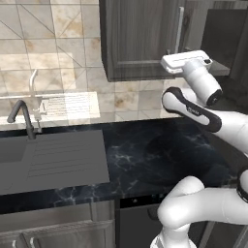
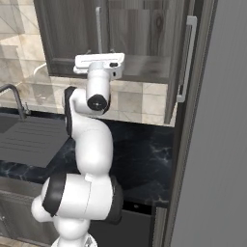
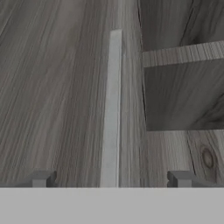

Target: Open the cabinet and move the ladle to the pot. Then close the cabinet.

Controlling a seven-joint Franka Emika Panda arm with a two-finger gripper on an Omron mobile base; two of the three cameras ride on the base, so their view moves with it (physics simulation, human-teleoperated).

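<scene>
Cabinet [image 1: 140, 38]: one, dark wood-grain wall unit above the counter [image 1: 160, 155]. Two doors: the left one is closed; the right one [image 2: 176, 58] stands swung out, seen best in the right base view. Two long silver bar handles, one per door: the left door's handle [image 3: 111, 109] and the open door's handle [image 2: 188, 58].
Shelf [image 3: 183, 53]: one, inside the cabinet, seen past the left door's edge in the hand view.
Gripper [image 3: 111, 179]: one, raised to the cabinet front, facing the left door. Fingers [image 3: 41, 178] spread wide with nothing between them except the handle, which runs up the middle without touching either tip. From both base views the white hand [image 2: 99, 62] shows from behind, level with the cabinet's lower edge.
Sink [image 1: 48, 160]: one, grey, left of the cabinet, set in the counter, with one dark faucet [image 1: 22, 116]; the left base view shows it fullest.
Writing: none legible anywhere.
Ladle, pot: whereabouts cannot be told.
</scene>
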